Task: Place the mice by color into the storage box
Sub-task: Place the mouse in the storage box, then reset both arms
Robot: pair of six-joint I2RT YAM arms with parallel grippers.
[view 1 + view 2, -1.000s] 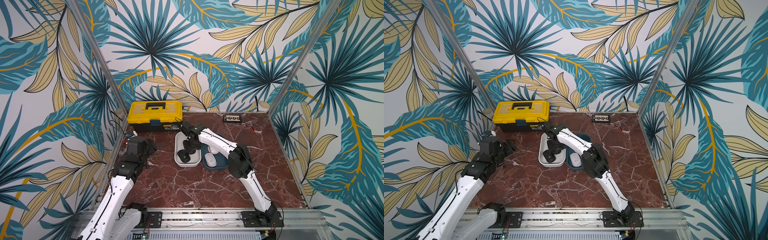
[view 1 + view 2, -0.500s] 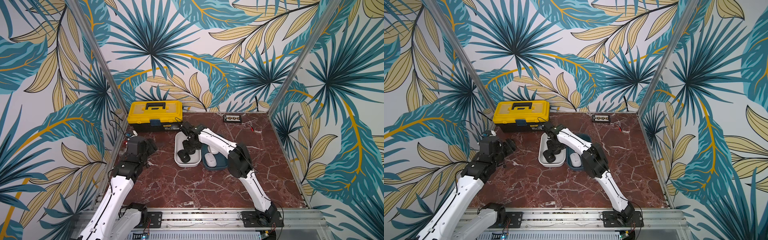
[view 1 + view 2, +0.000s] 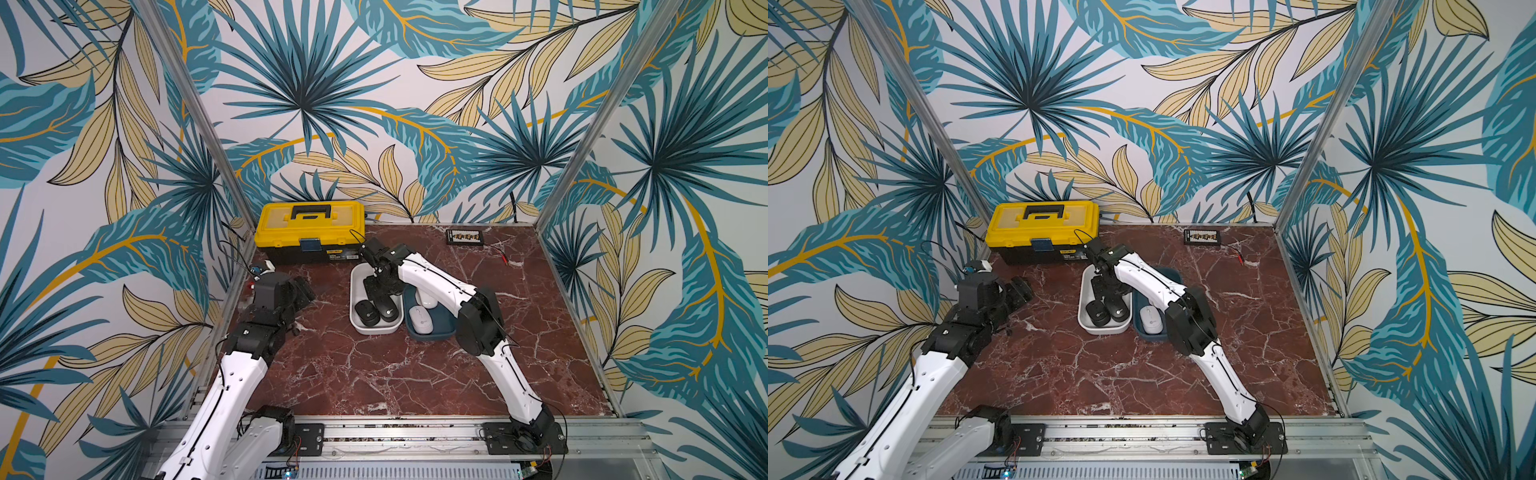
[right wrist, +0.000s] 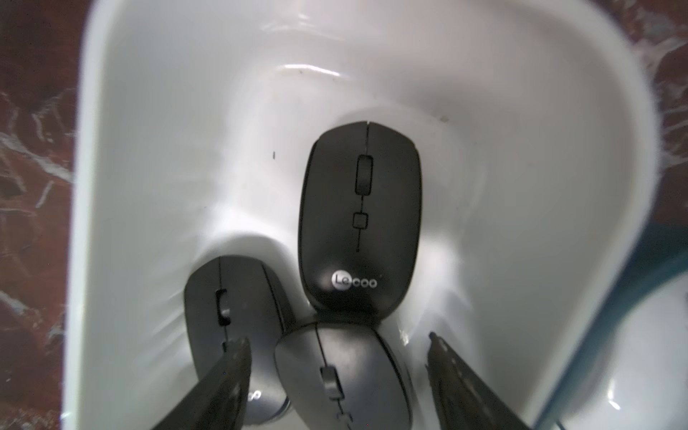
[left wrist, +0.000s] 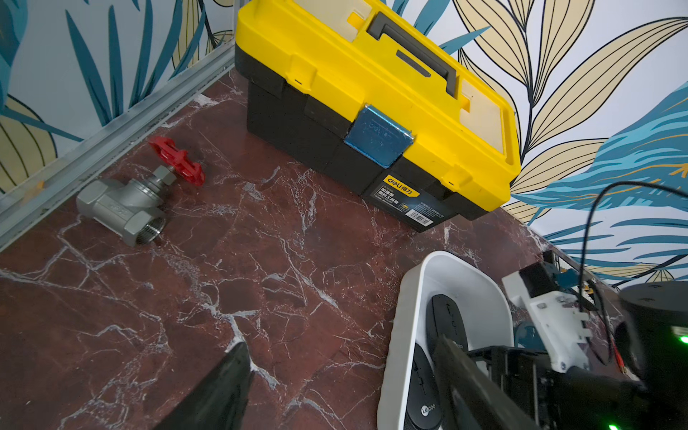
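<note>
**Right jaws.** The right jaws have gone from partly open to wider open within the last second. Their fingers [image 4: 227,379] now stand on either side of a black mouse [image 4: 342,376], with a gap on each side and nothing pinched. That mouse lies free on the floor of the white tray [image 4: 149,111]. Its front touches a second black mouse [image 4: 359,219], and a third black mouse [image 4: 231,316] lies just beside it.

**Meaning for the task.** This is judged to be the release of the last black mouse. All three black mice are in the white tray. The white mice [image 3: 420,320] are in the blue tray [image 3: 440,333] alongside it, one of them partly hidden by the arm. The sort appears complete.

**Location.** Both trays sit side by side on the table [image 3: 374,374], toward its far edge, in front of the yellow toolbox [image 3: 309,232].

**Next move.** Lift straight up, because one finger is close to the third mouse.

**Left jaws.** These are spread and empty, near the left edge of the table.
</note>
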